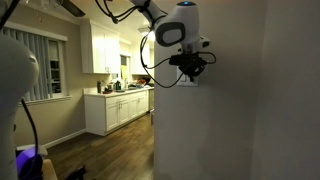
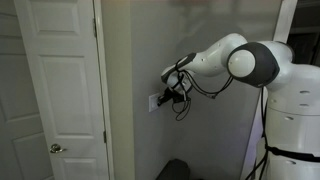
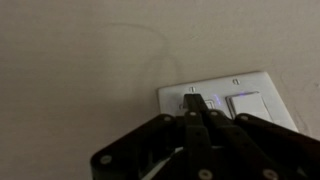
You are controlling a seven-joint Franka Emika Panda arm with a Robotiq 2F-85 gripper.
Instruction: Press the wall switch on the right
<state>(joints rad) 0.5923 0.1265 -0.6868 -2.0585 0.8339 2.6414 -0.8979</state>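
Note:
The wall switch (image 3: 228,88) is a white plate on a beige wall; in the wrist view a pale rocker (image 3: 247,105) shows on its right half. My black gripper (image 3: 195,103) is shut, fingers together, with its tip on or just off the plate's left-middle part, where there is a faint blue glow. In both exterior views the gripper (image 1: 190,68) (image 2: 166,97) is up against the wall at the plate (image 1: 187,82) (image 2: 153,101). The arm hides much of the plate.
A white panelled door (image 2: 60,90) with a knob (image 2: 57,148) stands beside the switch wall. A kitchen with white cabinets (image 1: 118,108) lies beyond the wall corner. A dark object (image 2: 176,170) sits low by the wall, and the robot's white base (image 2: 295,110) is close.

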